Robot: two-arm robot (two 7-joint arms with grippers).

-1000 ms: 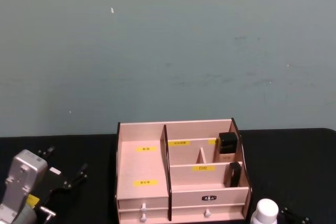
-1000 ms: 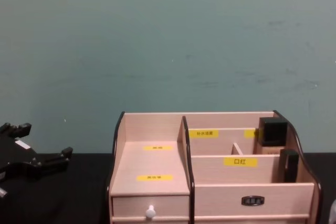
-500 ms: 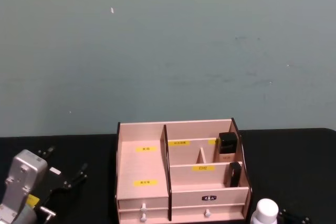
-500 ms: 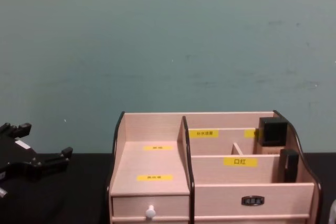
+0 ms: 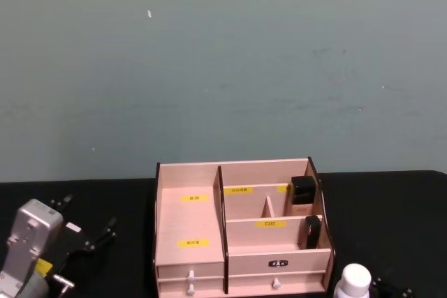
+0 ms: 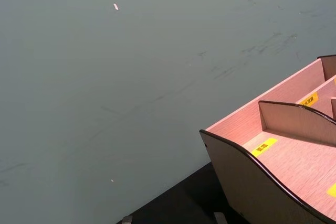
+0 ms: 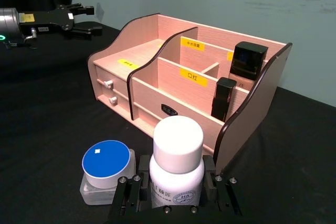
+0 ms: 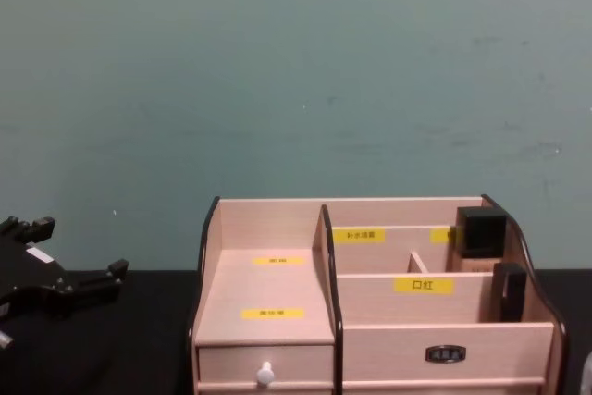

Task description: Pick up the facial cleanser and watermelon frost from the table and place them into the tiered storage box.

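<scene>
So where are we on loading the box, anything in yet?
Done: nothing yet. The white-capped bottle and the blue-lidded jar are both outside the tiered storage box, by its front right corner. In hand: the right gripper is closed on the bottle, apparently not lifted. Left: move both into the box. The left gripper is parked open at the left.

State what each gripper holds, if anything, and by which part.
The right gripper clasps the white-capped bottle by the sides of its body, below the cap. The left gripper is open, holding nothing.
</scene>
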